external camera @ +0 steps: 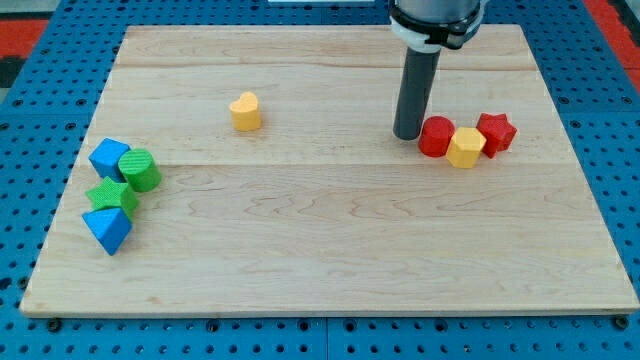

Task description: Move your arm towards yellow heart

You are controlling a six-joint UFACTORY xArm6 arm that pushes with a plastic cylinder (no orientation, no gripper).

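The yellow heart lies alone in the upper left-middle of the wooden board. My tip rests on the board at the upper right, far to the right of the heart. It stands just left of a red round block, close to touching it. A yellow hexagon block and a red star sit right of that in one cluster.
At the view's left edge of the board sits a cluster: a blue block, a green round block, a green star and a blue triangular block. Blue perforated table surrounds the board.
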